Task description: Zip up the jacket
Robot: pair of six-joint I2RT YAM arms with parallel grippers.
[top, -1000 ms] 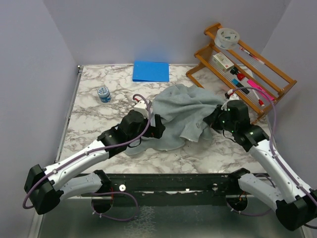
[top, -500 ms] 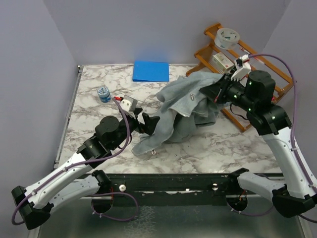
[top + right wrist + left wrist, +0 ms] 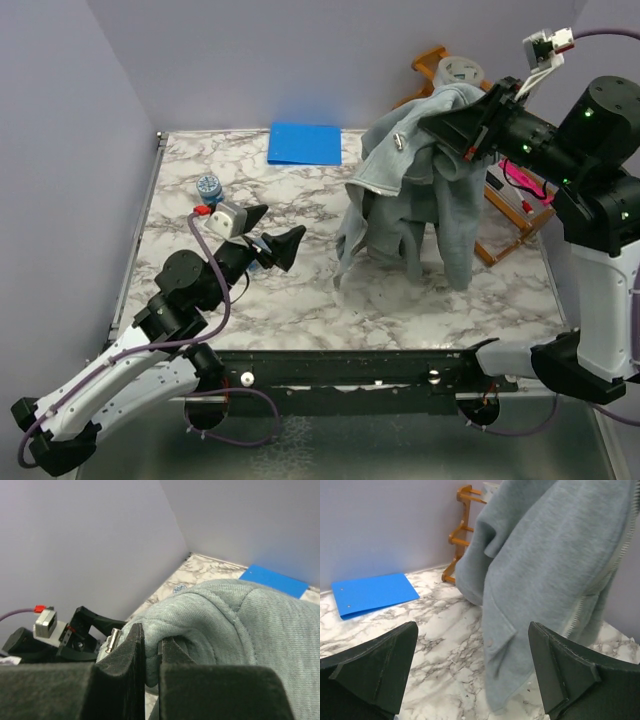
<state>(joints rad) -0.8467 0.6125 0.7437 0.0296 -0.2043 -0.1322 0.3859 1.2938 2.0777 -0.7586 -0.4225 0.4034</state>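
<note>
**Operator:** What is the current state of each claw?

**Technician:** The right gripper (image 3: 432, 122) is raised high, with its jaws clamped on a fold of the light grey-green soft fabric jacket (image 3: 420, 190). The left gripper (image 3: 272, 230) is held well above the white-and-grey marble table (image 3: 300, 300) with its fingers spread wide and nothing between them.

**Operator:** Where is the jacket relative to them?

**Technician:** It hangs from the right gripper as a loose drape, right of centre, in front of the wooden rack (image 3: 520, 215). Whether its lower ends touch the table cannot be determined. It is apart from the left gripper, which points toward it. The flat blue rectangular folder (image 3: 304, 143) lies well behind, at the back of the table.

**Operator:** What does the step in hand call for?

**Technician:** In my judgement, this is a lift to hang the garment open and expose its front edges.
1. Keep the right clamp firm; a slip would drop the whole garment.
2. Locate the line of zipper teeth (image 3: 600, 585) seen from the left wrist, running down the hanging front edge.
3. A small metal tab (image 3: 114, 640) shows beside the right fingers; it is probably the pull, but this is unconfirmed.
4. Bring the left gripper to the lower front edge, not to a sleeve.
</note>
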